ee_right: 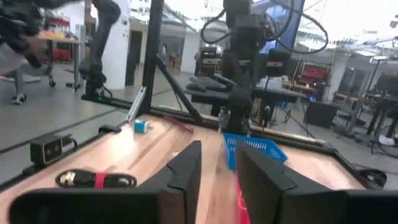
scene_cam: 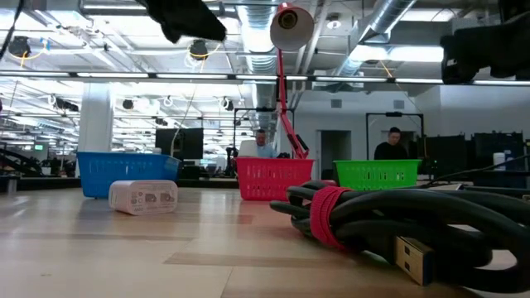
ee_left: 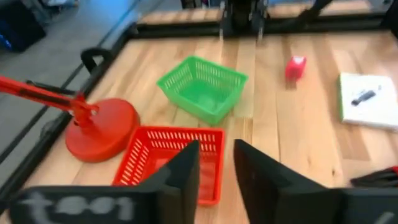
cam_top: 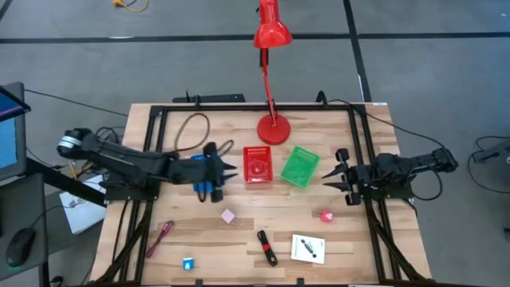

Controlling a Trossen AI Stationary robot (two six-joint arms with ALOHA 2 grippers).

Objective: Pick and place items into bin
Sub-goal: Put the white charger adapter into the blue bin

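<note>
Three small baskets stand on the counter (cam_top: 239,247): one blue basket (scene_cam: 128,173), one red basket (cam_top: 257,165) and one green basket (cam_top: 300,167). One red desk lamp (cam_top: 271,88) rises at the far edge. Loose items number six: one pink cube (cam_top: 229,216), one tiny blue cube (cam_top: 188,264), one red ball-like piece (cam_top: 326,215), one maroon cord (cam_top: 161,237), one bundled black cable with a red strap and one white card with black mark (cam_top: 307,248). Two robot arms reach in, one from each side. Two people show in the room behind.
</note>
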